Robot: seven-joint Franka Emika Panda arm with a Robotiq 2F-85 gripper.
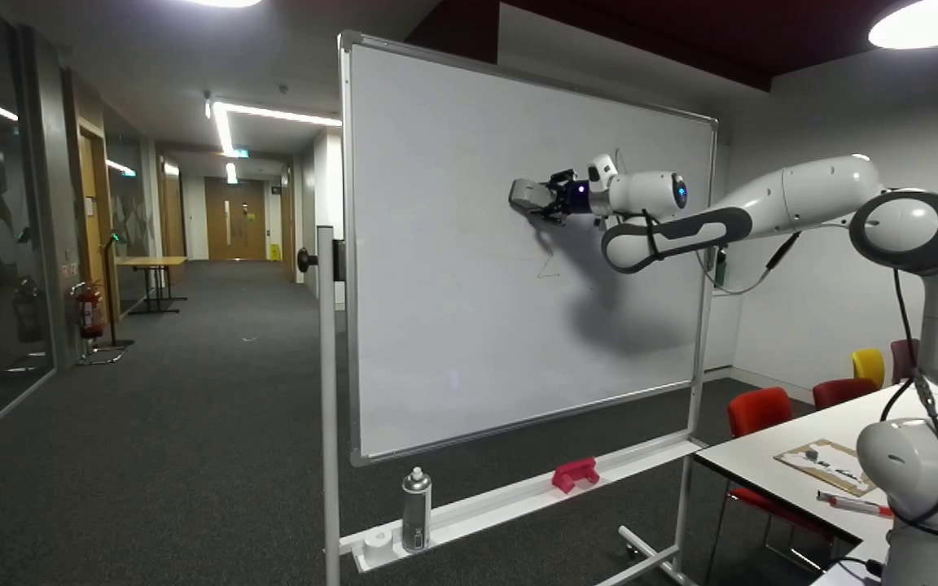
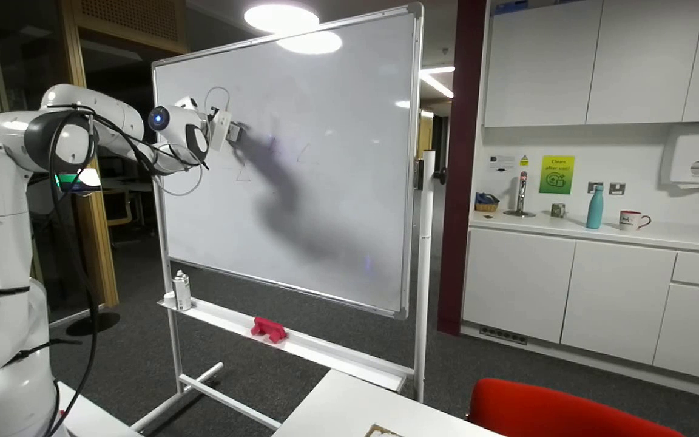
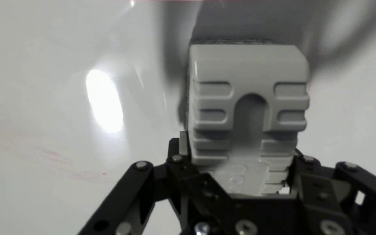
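Gripping a grey eraser (image 1: 531, 195), the gripper (image 1: 554, 197) reaches right up to a whiteboard (image 1: 453, 350) right of centre in an exterior view. The board's pale face bears a faint pen-drawn angle (image 1: 549, 274) and a soft, wide shadow (image 1: 615, 317). Along the tray (image 1: 501, 498) at bottom centre sit a spray can (image 1: 416, 511) and a red plastic piece (image 1: 575, 474). Dark carpet (image 1: 208, 431) stretches back at left, past a fire extinguisher (image 1: 90, 311); chairs (image 1: 760, 411) (one of them yellow) line a white table (image 1: 750, 449) at lower right.

In an exterior view, the eraser is at the board's upper left, near a small triangle mark (image 2: 244, 174) and a purple smudge (image 2: 272, 144). On the right side of the frame is a kitchen counter (image 2: 543, 226) with a tap (image 2: 522, 197), teal bottle (image 2: 594, 207) and mug (image 2: 630, 221) beneath white cupboards (image 2: 543, 67).

In the wrist view, the fingers (image 3: 183, 143), low in the frame, are clamped on the eraser's sides; the glossy board behind shows bright glare (image 3: 104, 101) at left and pinkish smears (image 3: 55, 156) at lower left.
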